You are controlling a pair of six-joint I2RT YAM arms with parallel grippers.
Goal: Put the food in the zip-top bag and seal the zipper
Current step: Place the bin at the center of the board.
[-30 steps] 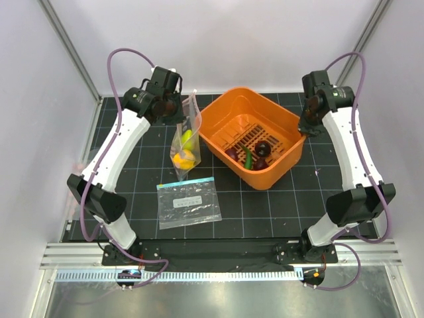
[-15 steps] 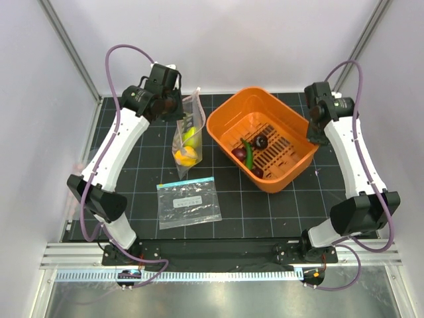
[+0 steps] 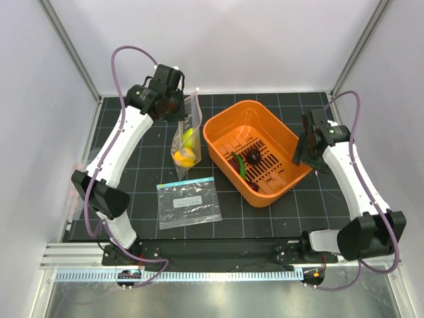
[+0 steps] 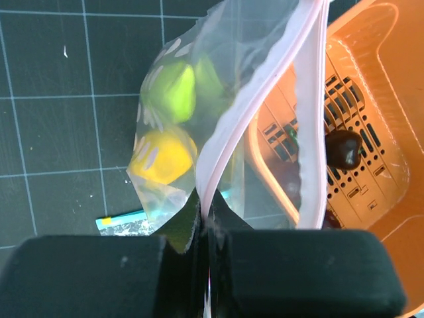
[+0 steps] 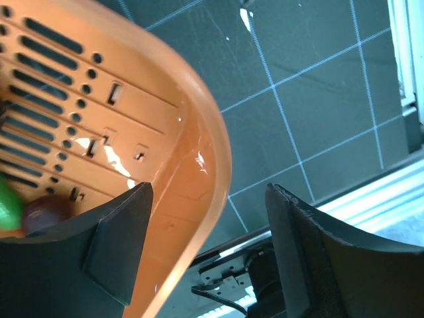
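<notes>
Left wrist: left tool (image 4: 207, 233) grips clear pink-zippered plastic bag (image 4: 218, 99) upright for loading — right tool (image 5: 207, 228) released, astride orange plastic basket (image 5: 209, 142).

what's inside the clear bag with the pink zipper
A yellow pepper and a green round fruit show through the zip-top bag. Whether anything lies behind them, or down by the corner pinched in the left end effector, is hidden.
</notes>
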